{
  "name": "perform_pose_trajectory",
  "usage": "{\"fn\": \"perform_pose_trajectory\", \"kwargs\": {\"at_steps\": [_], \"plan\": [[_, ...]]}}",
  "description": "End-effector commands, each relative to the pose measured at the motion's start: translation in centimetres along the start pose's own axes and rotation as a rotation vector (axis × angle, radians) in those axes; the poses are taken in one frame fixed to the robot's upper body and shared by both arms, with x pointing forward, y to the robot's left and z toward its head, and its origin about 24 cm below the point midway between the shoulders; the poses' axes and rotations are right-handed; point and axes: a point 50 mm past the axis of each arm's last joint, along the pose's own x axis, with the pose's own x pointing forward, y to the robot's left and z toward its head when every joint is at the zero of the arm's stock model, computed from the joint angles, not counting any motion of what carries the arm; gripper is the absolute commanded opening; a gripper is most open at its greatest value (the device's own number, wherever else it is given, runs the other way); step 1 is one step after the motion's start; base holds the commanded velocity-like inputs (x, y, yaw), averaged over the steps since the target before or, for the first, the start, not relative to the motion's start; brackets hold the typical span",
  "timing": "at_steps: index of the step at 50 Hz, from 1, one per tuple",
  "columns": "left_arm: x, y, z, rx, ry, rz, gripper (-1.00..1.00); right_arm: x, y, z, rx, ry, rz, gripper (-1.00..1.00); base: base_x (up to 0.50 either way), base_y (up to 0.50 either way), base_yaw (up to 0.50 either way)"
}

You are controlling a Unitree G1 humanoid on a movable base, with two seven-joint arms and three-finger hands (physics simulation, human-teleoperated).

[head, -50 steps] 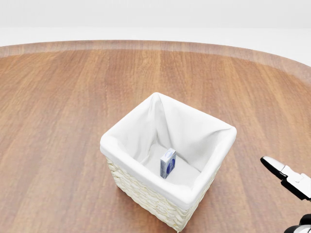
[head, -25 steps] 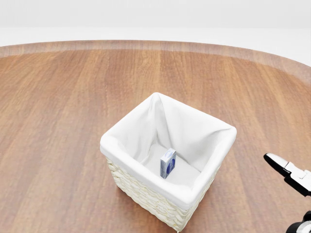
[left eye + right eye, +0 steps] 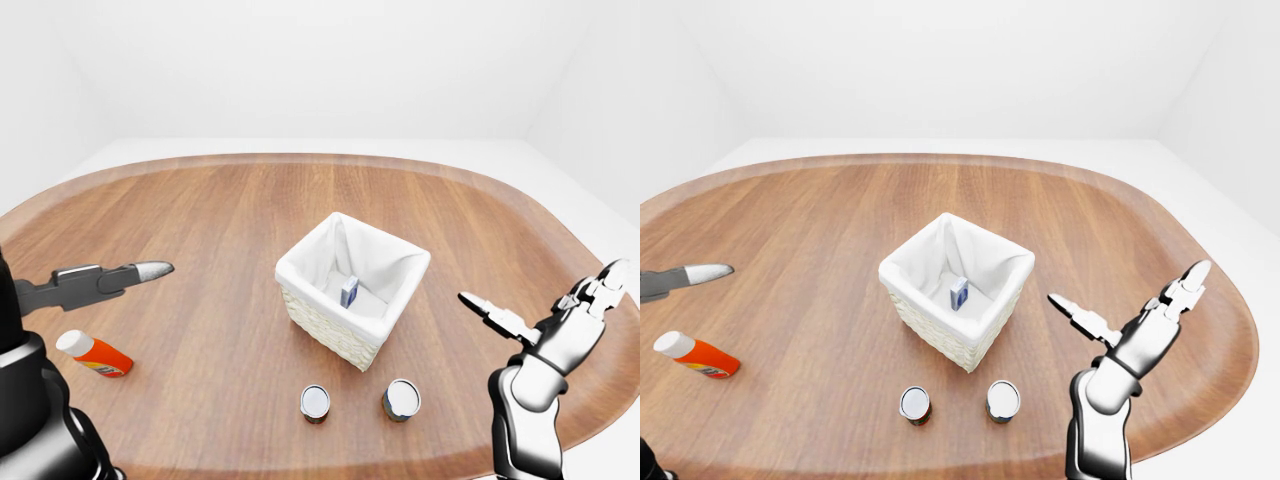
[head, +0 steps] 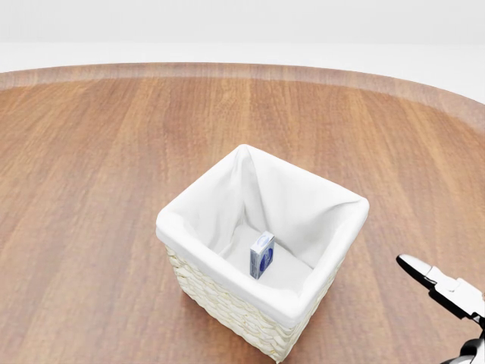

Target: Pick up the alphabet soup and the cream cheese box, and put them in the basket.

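Standing upright inside the basket (image 4: 333,227), the cream cheese box (image 4: 261,255) is home, so the empty, spread-fingered right hand (image 3: 1140,330) should drop near-left toward the two cans (image 3: 1003,400), whichever is soup.

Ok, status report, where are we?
Left hand and right hand open, empty. Cream cheese box in basket. Two cans on table, nothing blocking.

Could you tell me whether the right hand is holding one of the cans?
No, the right hand is open and empty, apart from both cans.
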Motion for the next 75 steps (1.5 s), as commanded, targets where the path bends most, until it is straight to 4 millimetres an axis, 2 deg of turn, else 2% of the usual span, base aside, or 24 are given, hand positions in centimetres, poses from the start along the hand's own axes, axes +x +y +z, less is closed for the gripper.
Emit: {"fn": "perform_pose_trajectory", "kwargs": {"at_steps": [1,24,29,32,36,39,50,56,64,68,75], "plan": [[-0.1,-0.1,0.0,-0.016,0.003,0.001,1.0,0.2,-0.2,0.3,0.019,-0.01,-0.008,1.0,0.0,0.0,0.0],[-0.1,-0.1,0.0,-0.015,0.004,0.001,1.0,0.2,-0.2,0.3,0.019,-0.01,-0.01,1.0,0.0,0.0,0.0],[-0.1,0.1,0.0,-0.017,0.003,0.013,1.0,0.1,0.2,0.9,0.004,-0.028,0.012,1.0,0.0,0.0,0.0],[-0.1,0.1,0.0,-0.017,0.001,0.013,1.0,-0.3,0.6,0.5,-0.001,-0.025,0.034,1.0,0.0,0.0,0.0],[-0.1,0.1,0.0,-0.018,0.005,0.014,1.0,-1.4,1.3,-1.1,-0.046,0.041,0.081,1.0,0.0,0.0,0.0],[-0.1,0.1,-0.1,-0.016,0.006,0.018,1.0,-1.7,1.4,-1.2,-0.042,0.052,0.096,1.0,0.0,0.0,0.0],[-0.2,0.0,-0.1,-0.014,0.013,0.023,1.0,-3.5,2.6,0.3,-0.072,-0.018,0.26,1.0,0.0,0.0,0.0],[-0.2,0.0,0.0,-0.013,0.008,0.02,1.0,-3.7,2.2,1.8,-0.049,-0.065,0.26,1.0,0.0,0.0,0.0],[-0.2,-0.2,-0.2,-0.013,0.016,0.011,1.0,-4.4,1.9,1.5,-0.08,-0.05,0.28,1.0,0.0,0.0,0.0],[-0.2,-0.2,-0.2,-0.012,0.017,0.009,1.0,-5.5,2.1,1.4,-0.106,-0.043,0.356,1.0,0.0,0.0,0.0],[-0.2,-0.3,-0.3,-0.013,0.022,0.011,1.0,-6.2,2.1,0.1,-0.115,0.028,0.412,1.0,0.0,0.0,0.0]]}}
